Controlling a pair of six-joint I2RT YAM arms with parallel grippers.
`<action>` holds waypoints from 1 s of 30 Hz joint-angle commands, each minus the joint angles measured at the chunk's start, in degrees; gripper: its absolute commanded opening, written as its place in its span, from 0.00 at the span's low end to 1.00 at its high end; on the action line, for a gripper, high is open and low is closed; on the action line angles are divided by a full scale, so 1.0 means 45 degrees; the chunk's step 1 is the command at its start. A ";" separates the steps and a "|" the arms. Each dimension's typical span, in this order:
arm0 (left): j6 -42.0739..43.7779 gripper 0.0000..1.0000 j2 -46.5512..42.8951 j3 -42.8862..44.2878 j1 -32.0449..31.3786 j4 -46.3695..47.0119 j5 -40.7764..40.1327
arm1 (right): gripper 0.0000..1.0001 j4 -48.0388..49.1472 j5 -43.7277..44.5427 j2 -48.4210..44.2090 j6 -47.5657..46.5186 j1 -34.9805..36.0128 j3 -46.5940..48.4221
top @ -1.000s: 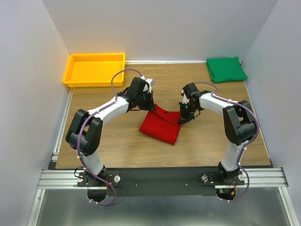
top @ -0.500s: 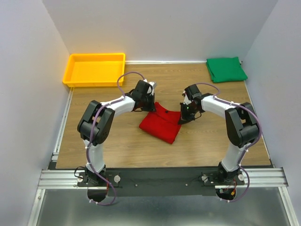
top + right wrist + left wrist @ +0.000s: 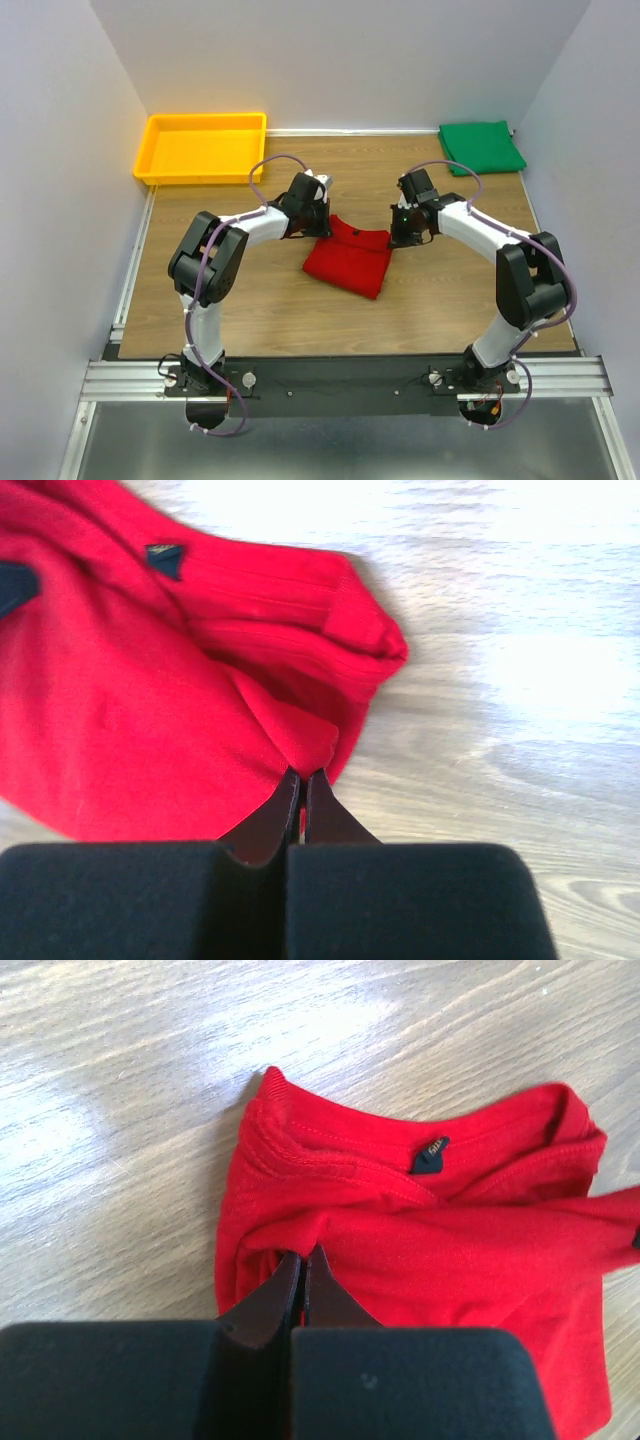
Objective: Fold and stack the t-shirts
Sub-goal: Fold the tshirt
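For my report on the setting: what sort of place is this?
Probably a robot lab test cell: white walls box in a wooden table, a left arm and a right arm are bolted to a metal rail, and a red t-shirt lies between them.

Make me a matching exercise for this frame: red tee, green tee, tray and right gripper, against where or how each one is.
Things:
1. red tee
2. green tee
3. tray
4. right gripper

Places or states:
A. far left corner
B. shut on red cloth
C. folded, far right corner
D. centre, pinched at two edges

Pairs: 1-D; 2-C; 3-A; 4-B
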 commanded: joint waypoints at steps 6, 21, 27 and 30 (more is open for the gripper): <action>-0.0105 0.00 -0.0612 -0.0335 0.0129 -0.0057 -0.1426 | 0.01 0.0360 0.2172 0.0946 0.0069 -0.0065 -0.0473; -0.0789 0.17 -0.3326 -0.0979 0.0128 0.0450 -0.2052 | 0.42 0.1394 0.2367 -0.2195 -0.0165 -0.0045 -0.0042; -0.0634 0.62 -0.3894 -0.1468 0.0109 0.0704 -0.2052 | 0.42 0.2937 0.0730 -0.3623 -0.0205 -0.0045 -0.1526; -0.0691 0.62 -0.3952 -0.1702 0.0128 0.0724 -0.1877 | 0.42 0.3854 -0.1006 -0.3994 0.0145 -0.0045 -0.2190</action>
